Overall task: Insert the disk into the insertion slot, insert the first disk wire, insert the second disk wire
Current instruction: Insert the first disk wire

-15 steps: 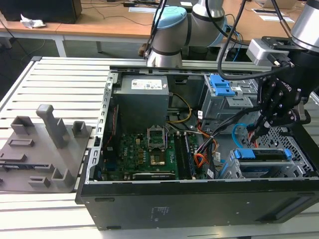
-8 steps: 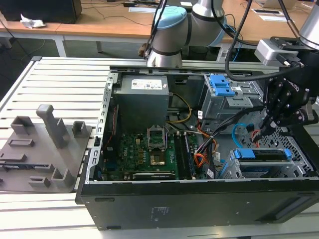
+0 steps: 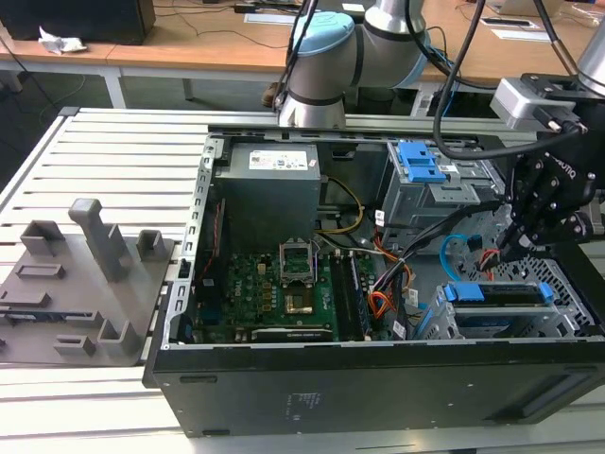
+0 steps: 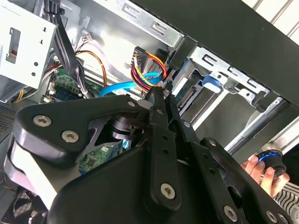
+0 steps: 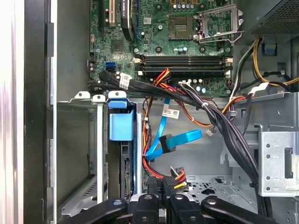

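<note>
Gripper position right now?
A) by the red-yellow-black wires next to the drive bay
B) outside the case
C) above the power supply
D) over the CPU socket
A: in the second wrist view the gripper sits right at the red-yellow-black wires, and in the exterior view it hangs close to the drive bay.

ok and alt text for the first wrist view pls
Inside an open computer case, the end effector is close to a power connector with red, yellow and black wires, a loose blue data cable nearby. The blue-framed disk stands in the insertion slot, the motherboard beyond.
</note>
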